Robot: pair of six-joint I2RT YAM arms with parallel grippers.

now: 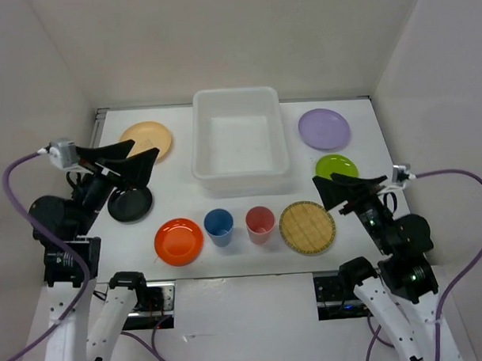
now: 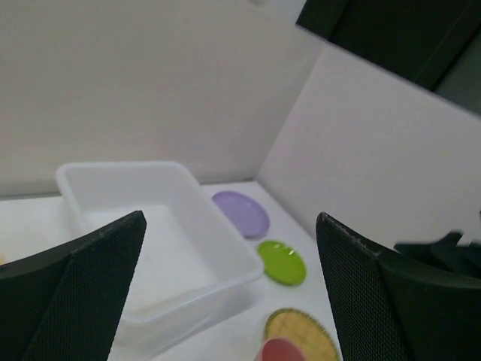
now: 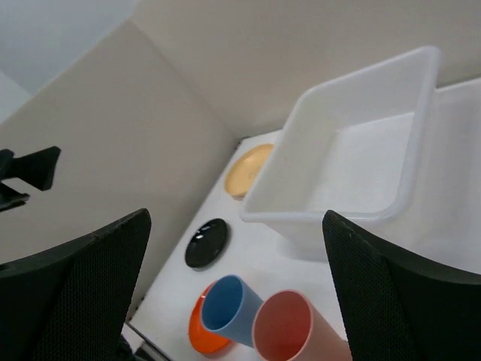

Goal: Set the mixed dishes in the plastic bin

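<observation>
The white plastic bin stands empty at the table's back middle. Round it lie a pale yellow plate, a black plate, an orange plate, a purple plate and a lime green plate. A blue cup, a pink-red cup and a woven tan disc stand in the front row. My left gripper is open and empty above the black plate. My right gripper is open and empty between the lime plate and the disc.
White walls close the table at the back and both sides. Cables run from both wrists. In the right wrist view the bin lies ahead, with the blue cup and pink-red cup near the fingers.
</observation>
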